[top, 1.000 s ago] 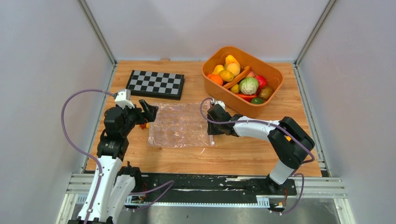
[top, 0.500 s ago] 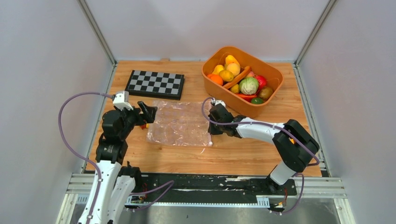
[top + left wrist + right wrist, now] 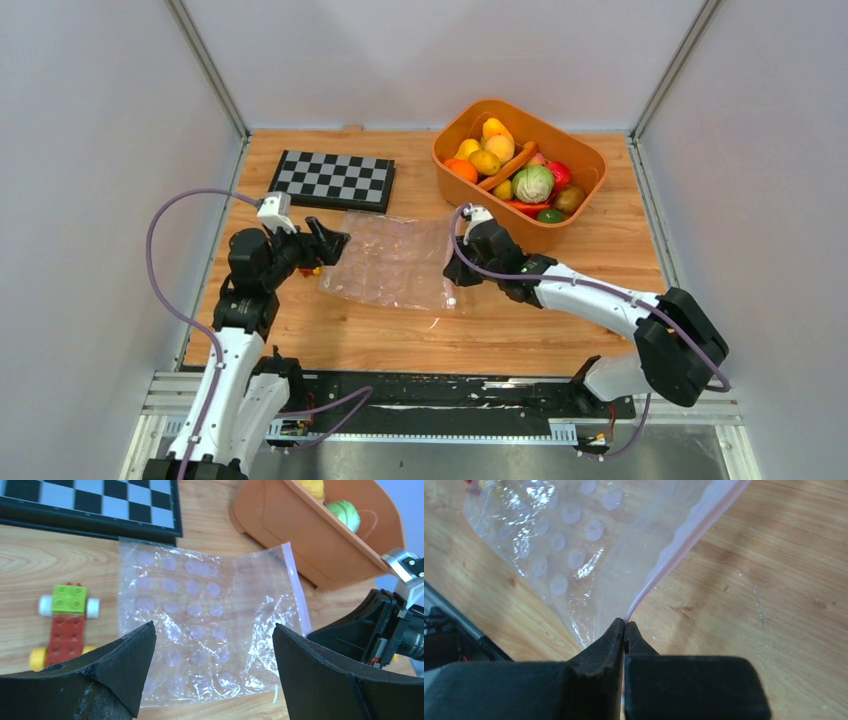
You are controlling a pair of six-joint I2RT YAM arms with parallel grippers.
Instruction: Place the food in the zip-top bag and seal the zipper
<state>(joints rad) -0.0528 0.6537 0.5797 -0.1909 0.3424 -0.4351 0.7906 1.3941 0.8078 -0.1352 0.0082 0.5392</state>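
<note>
The clear zip-top bag (image 3: pixel 392 262) lies on the wooden table, also in the left wrist view (image 3: pixel 200 625) and the right wrist view (image 3: pixel 574 555). Its zipper (image 3: pixel 684 540) runs along the right edge (image 3: pixel 295 590). My right gripper (image 3: pixel 455 272) is shut on the zipper edge (image 3: pixel 625 624) and lifts that side. My left gripper (image 3: pixel 335 245) is open and empty, just left of the bag (image 3: pixel 212 640). The food (image 3: pixel 515 170) lies in the orange tub (image 3: pixel 470 215).
A checkerboard (image 3: pixel 335 180) lies at the back left. A small red, yellow and green wheeled block toy (image 3: pixel 62 622) sits left of the bag, under my left gripper. The orange tub (image 3: pixel 300 545) stands close behind the bag's right side.
My right gripper has lifted the bag's zipper edge. My left gripper has moved slightly right toward the bag.
</note>
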